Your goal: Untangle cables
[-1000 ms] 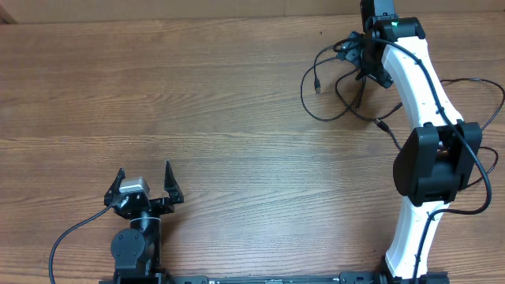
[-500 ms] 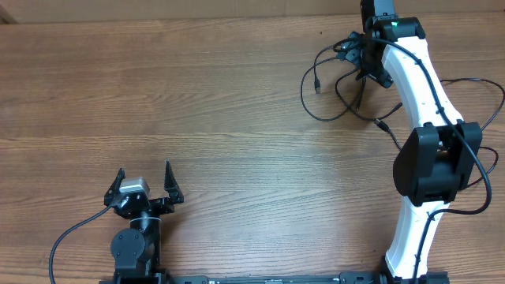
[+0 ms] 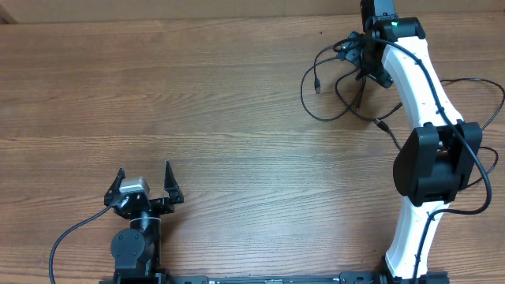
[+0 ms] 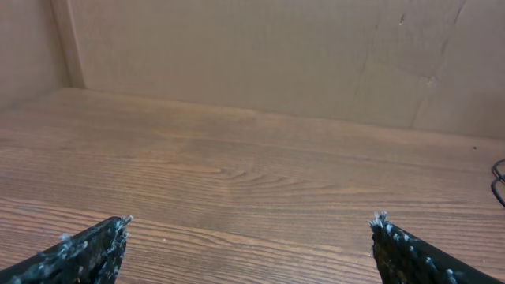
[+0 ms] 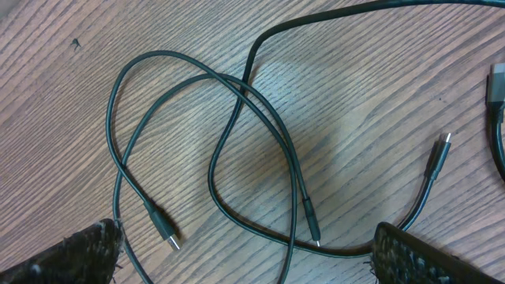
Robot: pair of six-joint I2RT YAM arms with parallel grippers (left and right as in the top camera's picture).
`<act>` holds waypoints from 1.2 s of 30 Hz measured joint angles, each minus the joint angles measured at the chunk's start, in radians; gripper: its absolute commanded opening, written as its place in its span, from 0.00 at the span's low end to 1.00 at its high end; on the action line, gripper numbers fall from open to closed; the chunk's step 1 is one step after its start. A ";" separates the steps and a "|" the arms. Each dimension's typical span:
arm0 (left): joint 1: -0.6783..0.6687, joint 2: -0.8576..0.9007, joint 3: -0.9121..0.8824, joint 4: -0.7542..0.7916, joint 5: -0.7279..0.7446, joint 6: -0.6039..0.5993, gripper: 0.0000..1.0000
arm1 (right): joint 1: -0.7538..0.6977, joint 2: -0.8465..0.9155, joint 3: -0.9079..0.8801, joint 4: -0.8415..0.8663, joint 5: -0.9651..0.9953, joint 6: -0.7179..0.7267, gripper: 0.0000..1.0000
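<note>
Thin black cables (image 3: 327, 83) lie in loose overlapping loops on the wooden table at the far right. My right gripper (image 3: 361, 63) hovers over them, open and empty. In the right wrist view the cables (image 5: 229, 142) cross each other between my spread fingertips (image 5: 106, 237), with a flat plug (image 5: 167, 237) and a small plug (image 5: 316, 233) near the gripper (image 5: 246, 235). Another plug end (image 5: 443, 143) lies to the right. My left gripper (image 3: 144, 177) is open and empty at the near left, far from the cables; in its own view (image 4: 251, 221) it faces bare wood.
The wooden table (image 3: 197, 102) has a cardboard wall (image 4: 237, 47) along its far edge. The right arm's own thicker black wires (image 3: 485, 102) loop off to the right of the white arm (image 3: 418, 87). A bit of cable (image 4: 499, 177) shows at the left wrist view's right edge.
</note>
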 measured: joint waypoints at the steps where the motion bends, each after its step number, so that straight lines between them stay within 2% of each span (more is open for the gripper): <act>1: 0.000 0.000 0.000 0.000 0.000 0.000 1.00 | 0.000 0.000 0.000 0.000 0.000 0.000 1.00; 22: 0.000 0.000 0.000 0.000 0.000 0.000 0.99 | 0.000 -0.026 -0.001 -0.002 -0.001 0.000 1.00; 30: 0.000 0.000 0.000 0.000 0.003 0.000 1.00 | 0.000 -0.273 -0.002 -0.007 0.000 -0.001 1.00; 36: 0.000 0.000 0.000 0.000 0.007 0.000 0.99 | -0.031 -0.503 -0.007 -0.133 0.000 -0.014 1.00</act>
